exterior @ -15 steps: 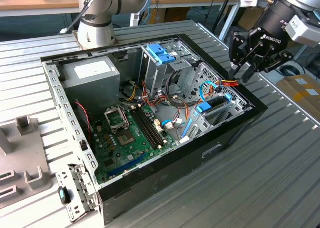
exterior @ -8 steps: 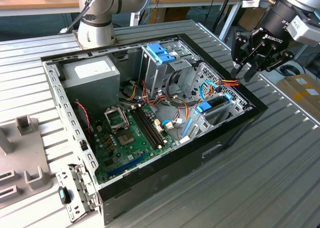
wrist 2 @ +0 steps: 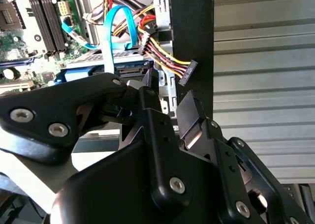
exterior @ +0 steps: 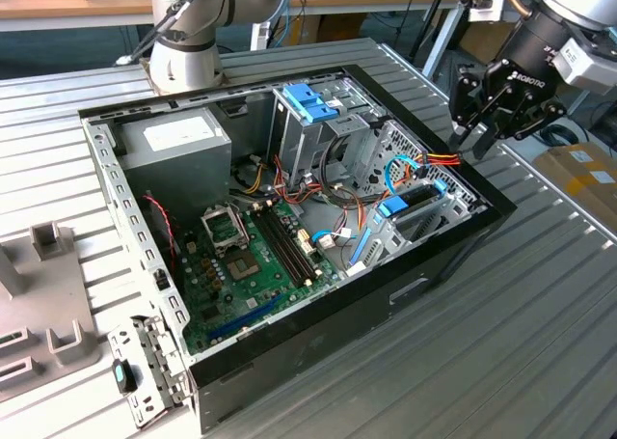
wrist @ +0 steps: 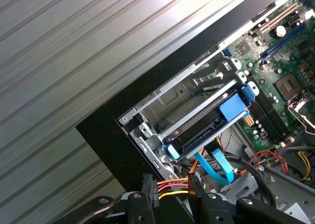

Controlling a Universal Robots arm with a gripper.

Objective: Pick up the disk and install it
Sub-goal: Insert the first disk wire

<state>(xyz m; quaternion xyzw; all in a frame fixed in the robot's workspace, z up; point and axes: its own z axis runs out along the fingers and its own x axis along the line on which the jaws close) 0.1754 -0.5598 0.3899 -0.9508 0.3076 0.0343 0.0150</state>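
Note:
The disk (exterior: 415, 200) sits inside a drive bay at the front right corner of the open computer case (exterior: 439, 260). Its blue carrier frame shows along its edges, and a light blue cable (exterior: 393, 174) curves nearby. In the first wrist view the disk (wrist: 199, 133) lies dark between silver bay rails, with a blue tab at one end. My gripper (exterior: 482, 135) hangs above the case's rim on the exterior view's right, beside the bay and apart from the disk. Its fingers (wrist: 147, 187) stand open with nothing held. A yellow, red and black power cable (wrist 2: 170, 64) lies just beyond the gripper (wrist 2: 170, 98).
The case holds a green motherboard (exterior: 251, 256), a grey power supply box (exterior: 174, 135) and a metal cage topped by a blue handle (exterior: 310, 101). A second arm's base (exterior: 188, 53) stands behind the case. Grey fixtures (exterior: 48, 314) rest on the ribbed table at the exterior view's left.

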